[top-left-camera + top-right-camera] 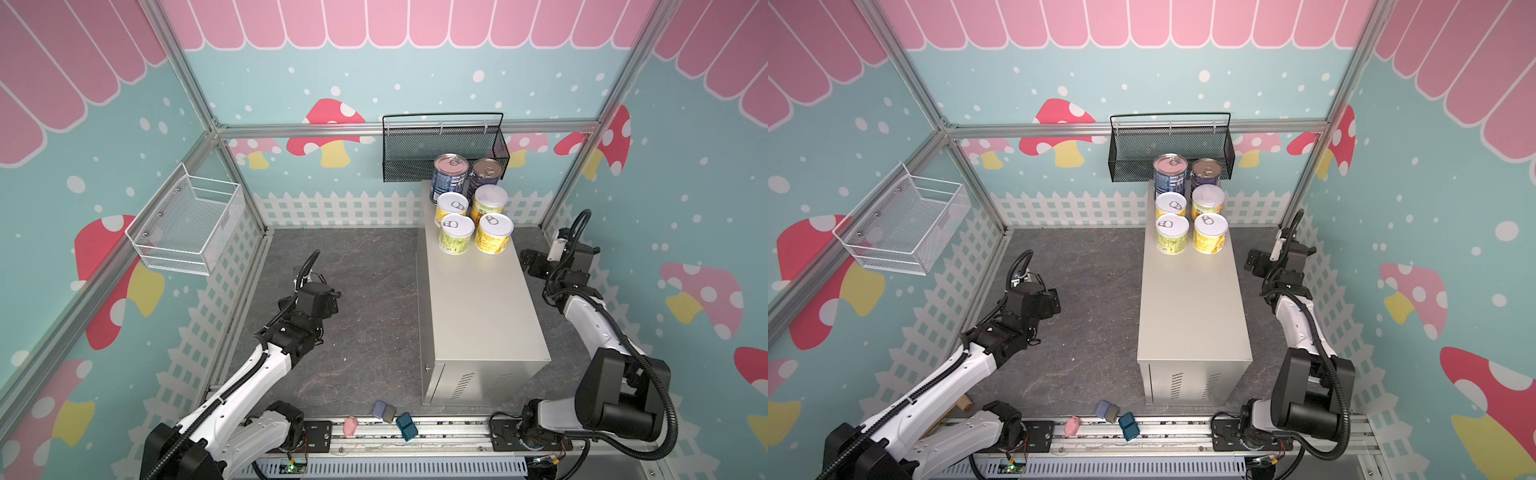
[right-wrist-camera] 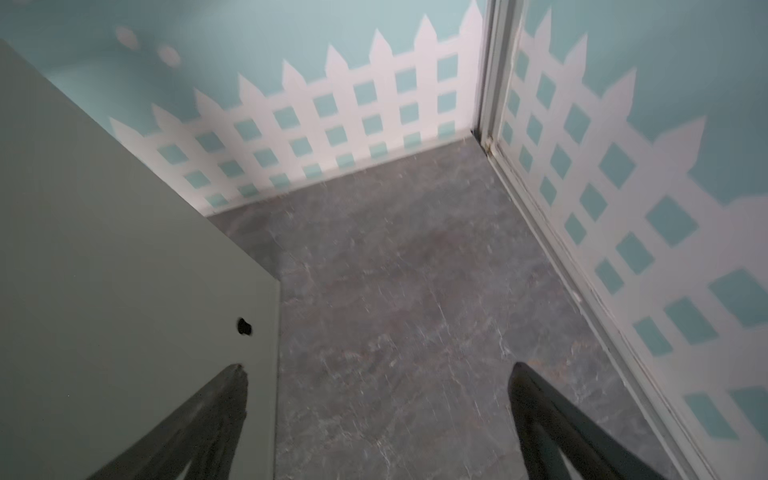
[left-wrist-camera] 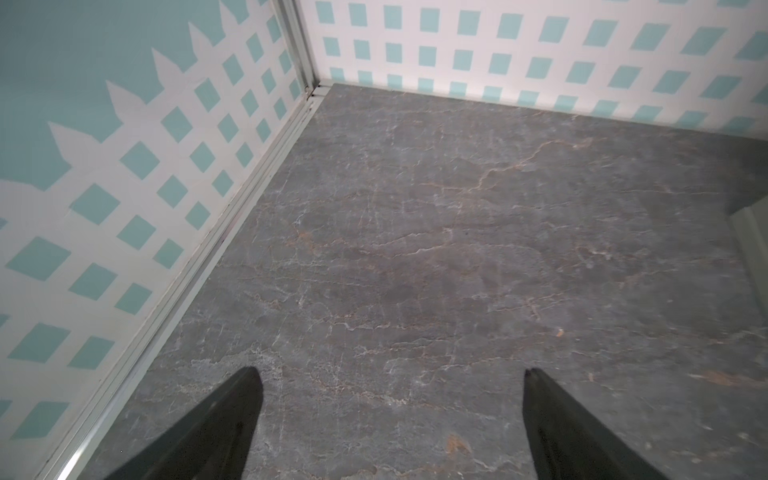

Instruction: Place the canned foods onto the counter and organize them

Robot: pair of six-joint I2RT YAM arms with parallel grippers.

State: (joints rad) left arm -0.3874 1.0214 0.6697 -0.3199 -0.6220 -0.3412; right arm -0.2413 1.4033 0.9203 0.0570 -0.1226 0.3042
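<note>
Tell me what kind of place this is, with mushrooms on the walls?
Probably a pretend little shop built for robot practice: cartoon mushroom walls, canned foods lined up on a metal counter, with a left arm and right arm flanking it.

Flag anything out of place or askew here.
The six cans stand upright in neat pairs on the counter. Only the small blocks look stray, scattered by the front rail. One yellow can shows no pull tab.

Both arms are seen bent at the elbow — the left pincer (image 3: 390, 374) and the right pincer (image 2: 378, 368) are spread wide, tips angled downward.
</note>
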